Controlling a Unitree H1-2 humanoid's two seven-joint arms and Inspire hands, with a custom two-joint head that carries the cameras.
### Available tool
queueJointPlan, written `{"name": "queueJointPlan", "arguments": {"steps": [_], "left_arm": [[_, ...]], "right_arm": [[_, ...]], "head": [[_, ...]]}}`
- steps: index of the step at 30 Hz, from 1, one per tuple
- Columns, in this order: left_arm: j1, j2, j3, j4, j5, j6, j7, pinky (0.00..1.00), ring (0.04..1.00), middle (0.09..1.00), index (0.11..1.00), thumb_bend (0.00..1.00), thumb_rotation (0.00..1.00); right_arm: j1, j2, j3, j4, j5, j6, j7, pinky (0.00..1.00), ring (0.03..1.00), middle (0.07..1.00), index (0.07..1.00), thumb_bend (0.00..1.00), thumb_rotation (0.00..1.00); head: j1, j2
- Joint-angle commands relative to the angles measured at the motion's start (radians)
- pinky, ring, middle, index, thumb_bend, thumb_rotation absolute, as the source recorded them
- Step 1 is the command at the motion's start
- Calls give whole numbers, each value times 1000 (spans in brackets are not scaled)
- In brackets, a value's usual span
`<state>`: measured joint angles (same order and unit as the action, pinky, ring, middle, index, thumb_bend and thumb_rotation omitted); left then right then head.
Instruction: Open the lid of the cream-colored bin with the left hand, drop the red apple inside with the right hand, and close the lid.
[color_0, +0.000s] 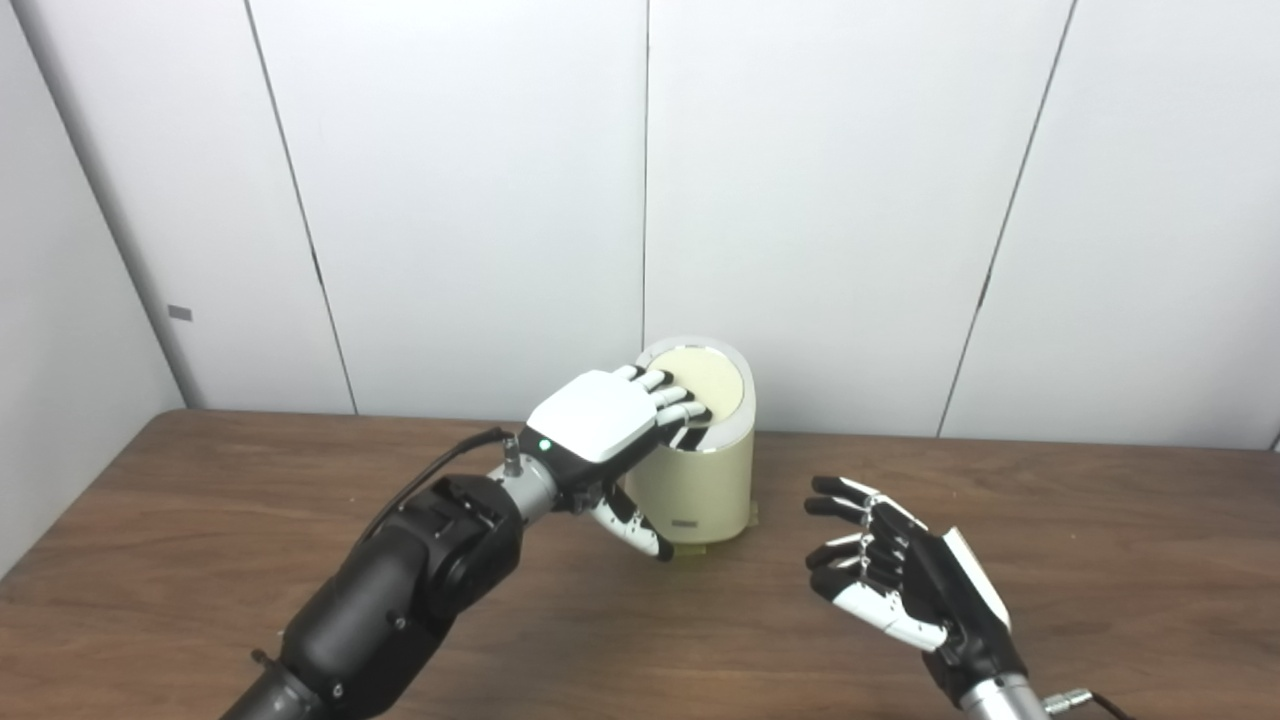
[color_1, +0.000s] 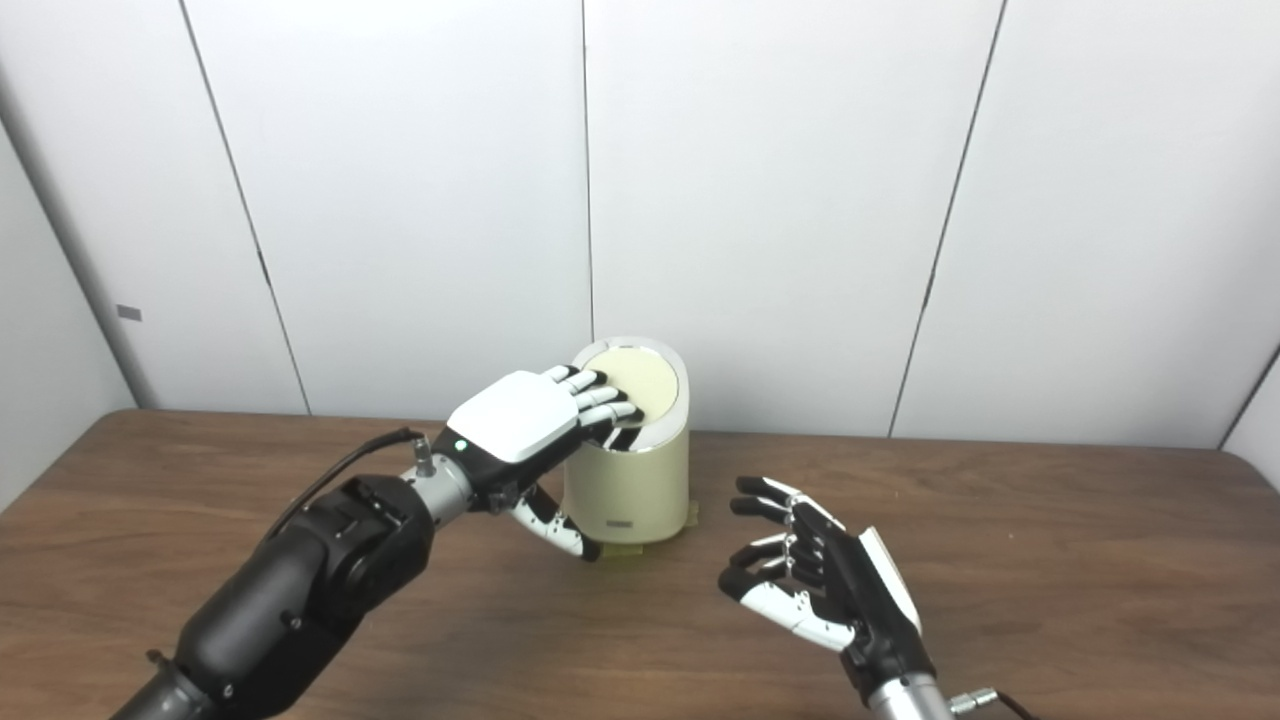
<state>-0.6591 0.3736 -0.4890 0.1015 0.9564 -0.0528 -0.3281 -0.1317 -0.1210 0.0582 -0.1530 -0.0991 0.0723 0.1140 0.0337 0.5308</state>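
Now the cream bin (color_0: 700, 480) stands upright on the brown surface (color_0: 200, 560), far back by the white wall (color_0: 450, 200). Its lid (color_0: 712, 382) is shut flat on top. The left robot hand (color_0: 610, 420) lies over the left part of the lid, its fingers (color_0: 672, 395) spread flat on it and its thumb down beside the bin. The right robot hand (color_0: 900, 570) floats near the bin's right, spread, palm turned left, holding nothing. No apple shows.

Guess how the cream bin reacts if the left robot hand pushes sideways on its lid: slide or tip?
The bin is tall and narrow, so a push at lid height probably tips it. It looks like light plastic, offering little resistance. The left robot hand sits on top.
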Motion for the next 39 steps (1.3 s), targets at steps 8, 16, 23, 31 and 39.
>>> {"name": "queueJointPlan", "arguments": {"steps": [8, 16, 23, 31, 39], "left_arm": [[-26, 4, -40, 2, 34, 48, -113, 1000, 1000, 840, 835, 953, 400], [-16, 8, -16, -53, 12, 61, -99, 1000, 993, 811, 811, 922, 409], [22, -13, 75, -116, -13, 50, 44, 1000, 965, 860, 861, 853, 404], [103, -105, 246, -117, -171, 14, 237, 1000, 1000, 992, 998, 796, 332], [259, -240, 453, -164, -694, 99, 160, 772, 906, 945, 918, 761, 308]], "right_arm": [[-39, -2, -7, -50, 3, -13, -5, 434, 566, 770, 798, 838, 558], [-33, -5, -8, -58, -6, -11, -7, 433, 564, 765, 795, 829, 570], [-30, -11, -11, -61, -4, 2, -2, 437, 571, 762, 789, 824, 561], [-29, -16, -12, -53, 5, 6, 4, 433, 575, 754, 777, 812, 525], [-21, -16, -16, -56, 10, -4, 0, 442, 586, 757, 793, 797, 486]], "head": [[2, 5], [0, 9], [9, 12], [10, 8], [9, 11]]}}
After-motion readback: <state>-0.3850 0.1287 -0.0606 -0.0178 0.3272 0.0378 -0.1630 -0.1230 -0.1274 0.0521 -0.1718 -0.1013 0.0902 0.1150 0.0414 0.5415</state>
